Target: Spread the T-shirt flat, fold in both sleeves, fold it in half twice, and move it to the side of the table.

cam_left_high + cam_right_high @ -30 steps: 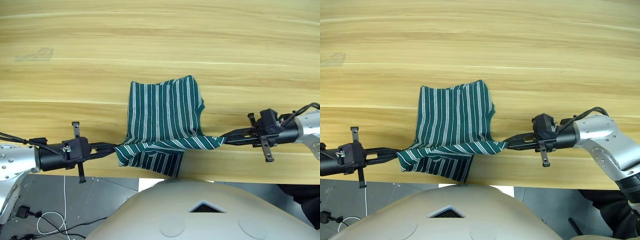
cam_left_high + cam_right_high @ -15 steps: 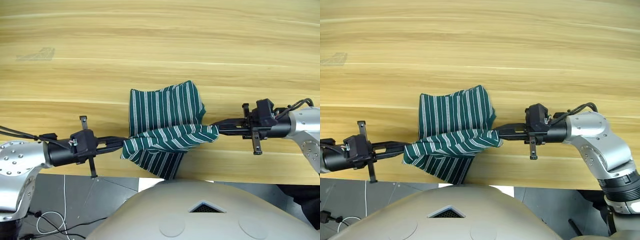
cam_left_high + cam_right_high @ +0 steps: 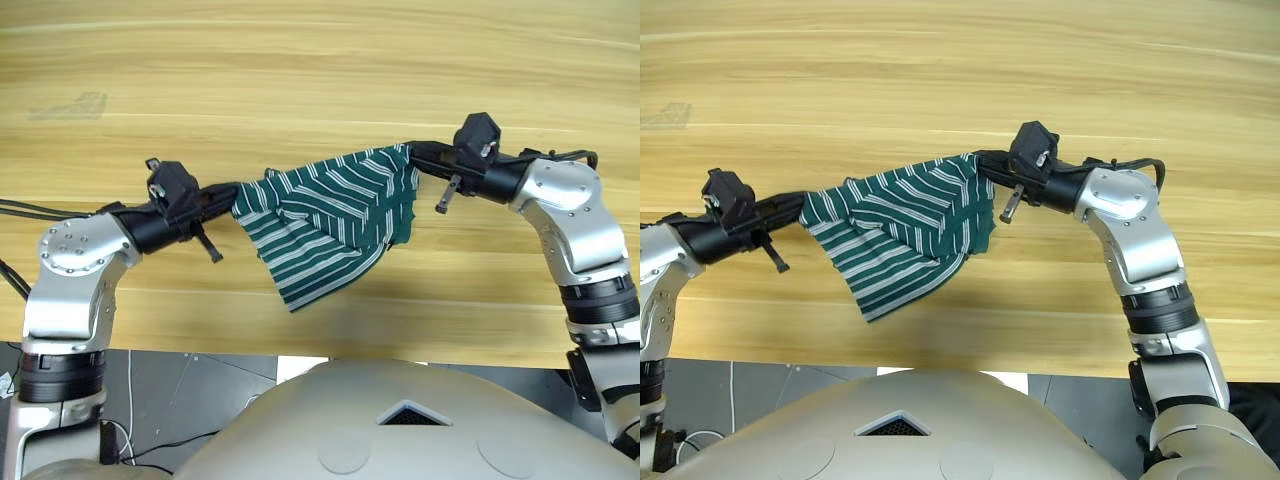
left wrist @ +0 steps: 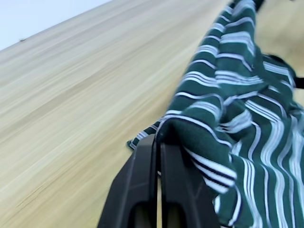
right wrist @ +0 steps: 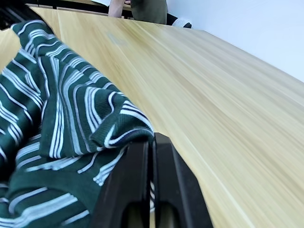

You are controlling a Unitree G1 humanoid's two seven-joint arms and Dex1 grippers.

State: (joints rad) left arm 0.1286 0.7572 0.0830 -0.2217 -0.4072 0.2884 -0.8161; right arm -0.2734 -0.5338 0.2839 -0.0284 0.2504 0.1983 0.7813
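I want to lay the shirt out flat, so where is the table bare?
The far half of the table, beyond the T-shirt, is bare wood, as are the stretches outside the left pincer and the right pincer. It is crowded in the middle, toward the near edge, where the T-shirt hangs between both pincers.

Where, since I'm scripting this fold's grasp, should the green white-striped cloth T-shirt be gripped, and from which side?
Grip its two outer corners along one edge, each arm coming in from its own side. The green white-striped T-shirt hangs limp over the wooden table, and only pinched corners stretch an edge straight: the left gripper and right gripper are shut on them.
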